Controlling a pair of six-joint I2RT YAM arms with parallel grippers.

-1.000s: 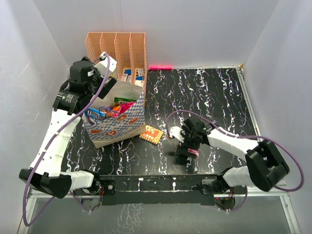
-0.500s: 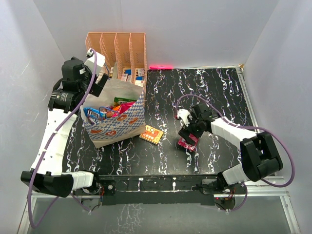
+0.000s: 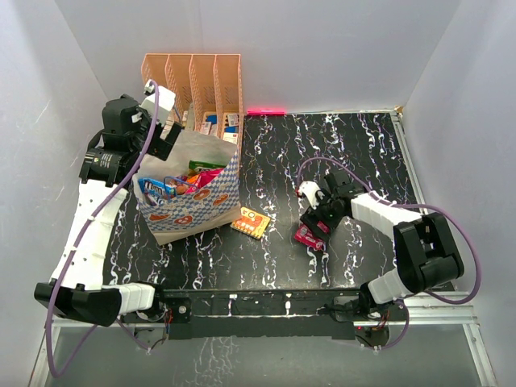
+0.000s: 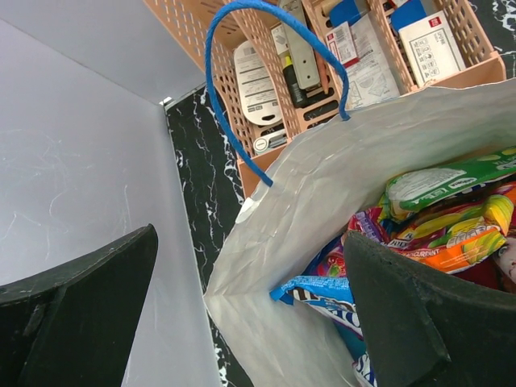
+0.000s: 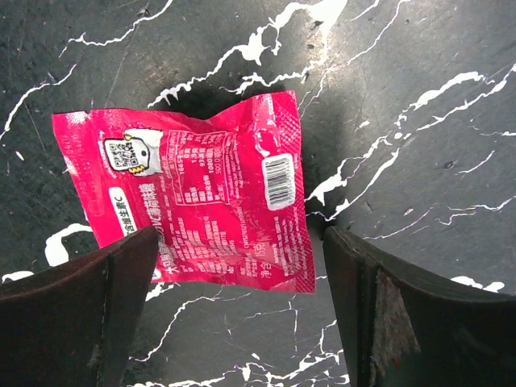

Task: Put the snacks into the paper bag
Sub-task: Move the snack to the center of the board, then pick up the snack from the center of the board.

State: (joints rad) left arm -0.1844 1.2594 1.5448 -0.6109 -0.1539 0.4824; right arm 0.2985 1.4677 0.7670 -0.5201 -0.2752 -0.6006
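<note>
The paper bag (image 3: 211,201) stands open at the left, with blue, green and orange snacks (image 3: 189,179) inside. My left gripper (image 3: 164,137) hangs open above the bag's back left rim; in the left wrist view its jaws (image 4: 250,270) straddle the white inner wall (image 4: 322,185), with a blue packet (image 4: 322,292) and a green packet (image 4: 435,182) below. A pink packet (image 5: 193,193) lies flat on the table. My right gripper (image 5: 240,246) is open just over the packet's near edge, one finger on each side. An orange packet (image 3: 251,222) lies beside the bag.
A peach perforated file rack (image 3: 193,85) with papers stands right behind the bag. The bag's blue handle (image 4: 242,89) arches up toward the left gripper. White walls close in on the left, back and right. The black marbled table (image 3: 355,153) spreads to the right.
The left arm has barely moved and is still over the bag's rim. The right gripper has shifted away from the front edge, uncovering the pink packet, and its jaws have narrowed slightly.
</note>
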